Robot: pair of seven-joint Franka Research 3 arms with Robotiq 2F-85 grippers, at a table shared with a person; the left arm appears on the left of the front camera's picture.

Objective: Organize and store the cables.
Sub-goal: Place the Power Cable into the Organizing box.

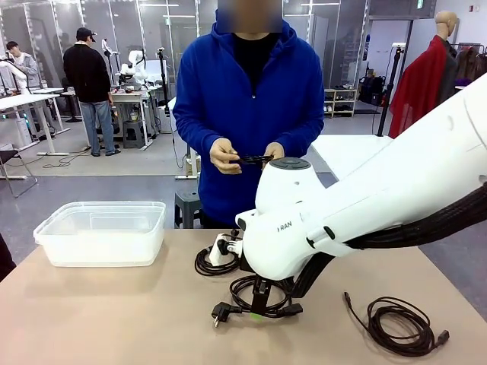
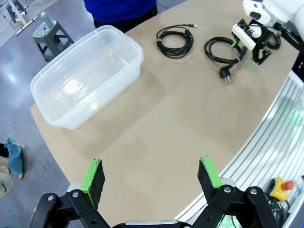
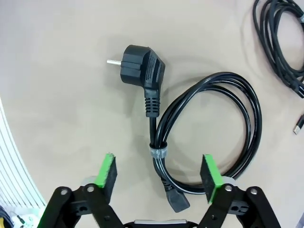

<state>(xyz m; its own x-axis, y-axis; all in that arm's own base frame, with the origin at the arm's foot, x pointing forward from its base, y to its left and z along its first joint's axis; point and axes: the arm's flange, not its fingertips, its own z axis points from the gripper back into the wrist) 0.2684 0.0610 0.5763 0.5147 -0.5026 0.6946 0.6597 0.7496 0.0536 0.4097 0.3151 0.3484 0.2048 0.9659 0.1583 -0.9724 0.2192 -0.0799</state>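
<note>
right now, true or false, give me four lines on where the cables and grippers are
1. The clear bin already holds a cable. False: nothing lies in it.
2. The right gripper is open over the coiled power cord. True.
3. The person's hands hold a black cable. True.
4. The left gripper is shut on a cable. False: it is open and holds nothing.
</note>
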